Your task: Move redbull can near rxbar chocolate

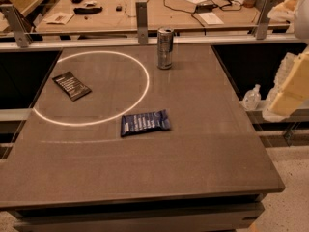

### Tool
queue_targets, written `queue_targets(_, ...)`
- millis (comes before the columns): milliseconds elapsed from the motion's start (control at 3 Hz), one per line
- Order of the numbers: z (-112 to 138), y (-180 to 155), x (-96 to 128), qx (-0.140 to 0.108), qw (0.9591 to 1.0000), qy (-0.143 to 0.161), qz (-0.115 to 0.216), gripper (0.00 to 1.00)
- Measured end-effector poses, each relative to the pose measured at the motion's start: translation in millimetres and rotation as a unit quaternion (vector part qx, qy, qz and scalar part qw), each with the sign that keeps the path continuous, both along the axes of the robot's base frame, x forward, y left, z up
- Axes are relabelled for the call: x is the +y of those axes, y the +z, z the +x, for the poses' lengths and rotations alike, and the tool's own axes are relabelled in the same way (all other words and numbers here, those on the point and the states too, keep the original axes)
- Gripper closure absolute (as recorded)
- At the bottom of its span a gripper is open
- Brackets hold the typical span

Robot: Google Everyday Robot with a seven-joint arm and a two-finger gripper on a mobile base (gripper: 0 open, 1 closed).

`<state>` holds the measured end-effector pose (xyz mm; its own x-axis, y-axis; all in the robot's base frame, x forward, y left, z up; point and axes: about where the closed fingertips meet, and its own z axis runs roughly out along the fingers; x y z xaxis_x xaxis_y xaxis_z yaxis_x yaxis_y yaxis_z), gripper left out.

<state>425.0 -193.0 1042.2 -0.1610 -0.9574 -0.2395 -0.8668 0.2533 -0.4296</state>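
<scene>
The redbull can [165, 48], slim and silvery-grey, stands upright near the far edge of the grey table [193, 168], a little right of its middle. The rxbar chocolate [71, 85], a flat black wrapper with white text, lies at the left of the table, inside a bright ring of reflected light. My gripper [288, 91] shows as pale yellow parts at the right edge of the view. It is beyond the table's right side, well away from the can and holding nothing that I can see.
A blue wrapper with white text [145, 123] lies mid-table, in front of the can. A rail with metal posts [141, 16] runs behind the table, with a cluttered desk beyond. A small clear bottle [251, 98] stands on a ledge to the right.
</scene>
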Motion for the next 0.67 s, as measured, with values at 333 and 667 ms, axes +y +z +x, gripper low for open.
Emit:
queue_targets(333,0.0,0.0,0.0,0.0,1.0,0.0,0.0,0.0)
queue_targets(667,-0.1,6.5,0.9,-0.005,0.9998,-0.002,0.017,0.0)
